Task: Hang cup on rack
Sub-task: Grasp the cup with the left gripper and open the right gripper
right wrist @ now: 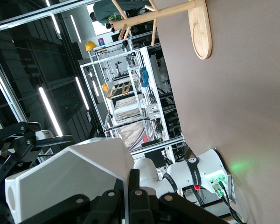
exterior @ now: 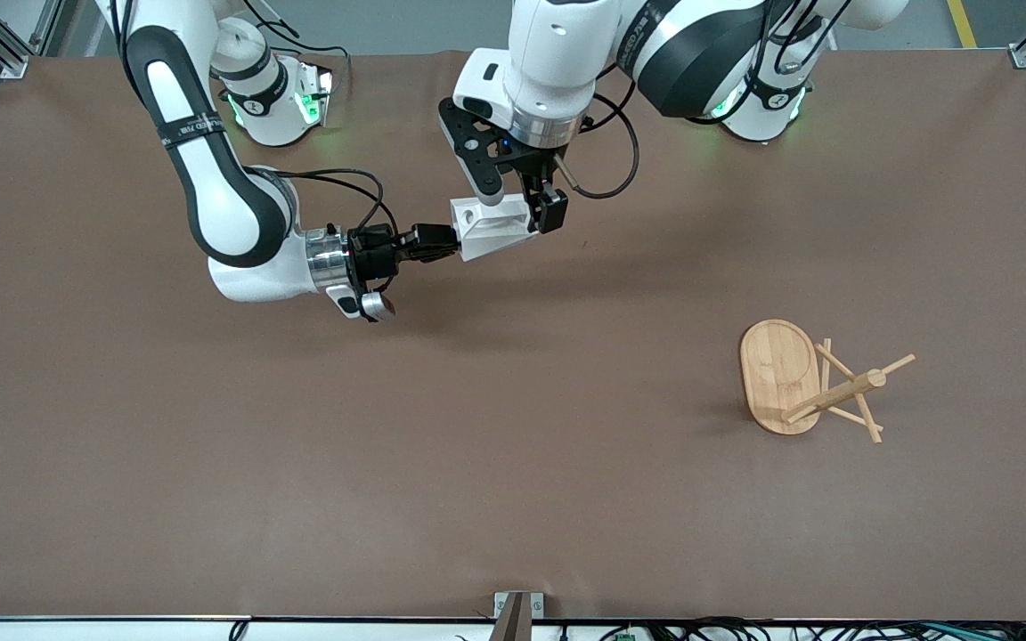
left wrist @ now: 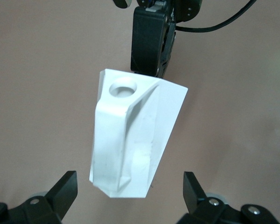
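While the cup hangs in the air over the middle of the table, toward the robots' edge, it lies on its side, its long axis running from one gripper to the other. The right gripper reaches in level and is clamped on the cup's rim end. The left gripper points down over the narrow end; in the left wrist view its fingers stand wide on both sides of the cup, not touching it. The handle with the round hole faces up toward the left wrist.

The rack stands well apart, toward the left arm's end of the table, and nearer to the front edge. The left arm is nearer to it, so I judge a handover is prepared: the left fingers must close before the right ones release.
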